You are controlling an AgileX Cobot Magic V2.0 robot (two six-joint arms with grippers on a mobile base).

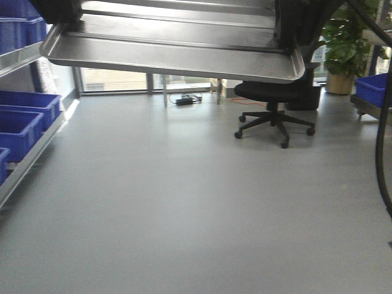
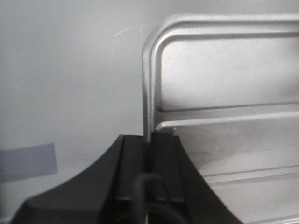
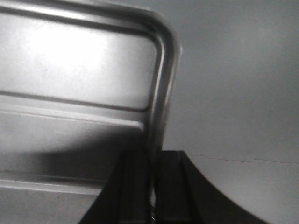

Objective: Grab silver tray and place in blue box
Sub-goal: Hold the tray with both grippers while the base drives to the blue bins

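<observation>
The silver tray (image 1: 171,43) hangs in the air across the top of the front view, above the grey floor, held by both short ends. My left gripper (image 1: 58,12) is shut on its left rim. In the left wrist view the rim runs down between the black fingers of the left gripper (image 2: 148,140), and the tray floor (image 2: 224,70) with its raised lines lies to the right. My right gripper (image 1: 294,27) is shut on the right rim. The right wrist view shows the right gripper (image 3: 152,156) clamped on that edge of the tray (image 3: 79,60). Blue boxes (image 1: 24,116) stand on a rack at the left.
Another blue box (image 1: 373,89) sits on a cart at the right edge. A black office chair (image 1: 275,116) stands on the floor ahead to the right, with a potted plant (image 1: 343,49) behind it. A black cable (image 1: 384,141) hangs down the right side.
</observation>
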